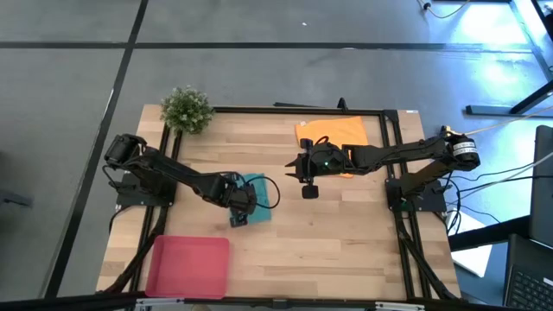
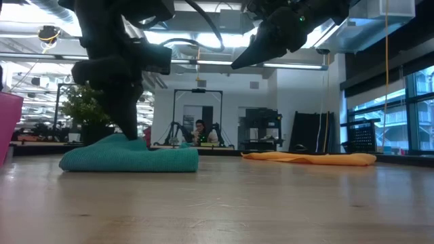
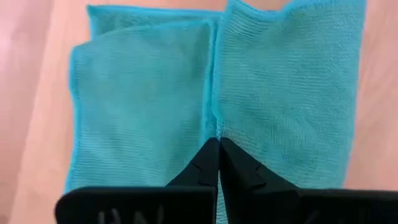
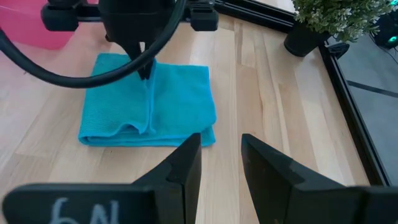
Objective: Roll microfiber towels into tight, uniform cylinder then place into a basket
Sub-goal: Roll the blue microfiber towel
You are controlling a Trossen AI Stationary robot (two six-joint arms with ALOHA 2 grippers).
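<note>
**Mara:** Teal cloth is the worry. The left gripper (image 3: 217,149) has its fingers pressed together on a fold near the middle of the teal towel (image 1: 252,200), and the pinch looks thin. If the arm lifts or drags from there, the fold could slip out, or the loosely doubled layers could open instead of rolling tight.

**Ivo:** And the right gripper (image 4: 221,155)?

**Mara:** It hovers above the bare wood at about three o'clock from the teal towel, jaws part-way apart, holding nothing. It hangs near enough that a wide sweep by either arm might bring them together.

**Ivo:** Where does everything lie?

**Mara:** Seen from overhead, the teal towel is just left of the table's (image 1: 346,250) centre. The orange towel (image 1: 333,134) lies flat towards one o'clock, partly under the right arm. The basket (image 1: 188,266) sits at seven o'clock, at the near edge, with nothing in it. A loose bundle dropped there would likely sprawl over its low rim.

**Ivo:** Count them for me.

**Mara:** Two towels, one teal and one orange, neither a cylinder yet. One basket. Two grippers. One potted plant (image 1: 187,109) at eleven o'clock, well clear of the work. One person shows far back in the room, seen from table height.
</note>
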